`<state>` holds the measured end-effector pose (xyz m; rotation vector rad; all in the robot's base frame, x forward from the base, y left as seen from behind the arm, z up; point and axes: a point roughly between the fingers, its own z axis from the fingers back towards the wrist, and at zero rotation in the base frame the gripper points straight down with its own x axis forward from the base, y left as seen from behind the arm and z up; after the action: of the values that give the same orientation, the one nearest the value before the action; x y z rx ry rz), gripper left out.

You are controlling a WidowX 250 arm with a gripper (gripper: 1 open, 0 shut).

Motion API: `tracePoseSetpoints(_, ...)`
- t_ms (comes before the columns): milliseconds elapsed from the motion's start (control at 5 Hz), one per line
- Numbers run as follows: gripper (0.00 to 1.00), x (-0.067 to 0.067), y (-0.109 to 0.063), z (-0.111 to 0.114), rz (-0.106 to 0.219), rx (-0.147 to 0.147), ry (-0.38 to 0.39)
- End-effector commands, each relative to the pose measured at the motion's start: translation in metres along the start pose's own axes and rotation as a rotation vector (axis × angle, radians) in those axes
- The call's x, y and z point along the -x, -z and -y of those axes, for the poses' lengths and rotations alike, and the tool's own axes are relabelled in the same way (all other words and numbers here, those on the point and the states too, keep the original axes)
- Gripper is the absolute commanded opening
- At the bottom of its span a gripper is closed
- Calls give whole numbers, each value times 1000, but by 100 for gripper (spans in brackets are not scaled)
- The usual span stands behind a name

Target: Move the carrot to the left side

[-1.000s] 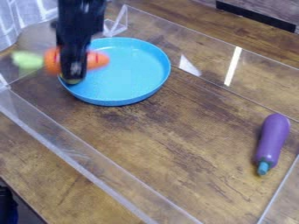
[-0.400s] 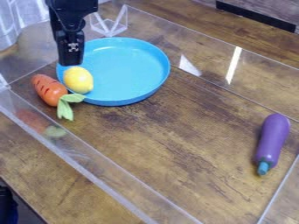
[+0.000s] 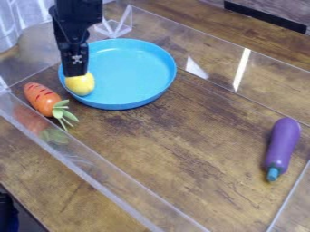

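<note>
Camera view: the carrot (image 3: 45, 98) is seen lying free on the wooden tabletop (image 3: 169, 154) at about nine o'clock, just beside the blue plate (image 3: 133, 72), green top toward the viewer. The black gripper (image 3: 75, 65) is held released over the plate's nine o'clock rim, above a yellow lemon (image 3: 80, 83). An eggplant (image 3: 281, 148) is placed well apart at four o'clock.

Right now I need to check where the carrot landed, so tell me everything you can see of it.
The carrot is a small orange toy, plastic-looking, with dark groove marks and a green leafy top pointing lower right. It lies flat on the wooden table, at the left, just outside the blue plate, close to the clear wall. Nothing grips it; the open hand hangs apart over the plate.
</note>
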<state>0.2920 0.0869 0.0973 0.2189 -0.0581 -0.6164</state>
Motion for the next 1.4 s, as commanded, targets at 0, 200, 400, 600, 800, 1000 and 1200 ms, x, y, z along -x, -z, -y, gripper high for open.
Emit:
tracePoseSetpoints(0,100,3,0,-3,12,-31,-11)
tracePoseSetpoints(200,100,5,9,-4,2,-30,-40)
tracePoseSetpoints(400,100,6,19,-7,-7,-35,-56)
tracePoseSetpoints(600,100,7,31,-6,-3,-46,-20)
tracePoseSetpoints(800,100,6,43,-3,3,-53,7)
tracePoseSetpoints(1000,100,5,59,2,10,-55,11)
tracePoseSetpoints(1200,100,7,62,-4,15,-62,-23)
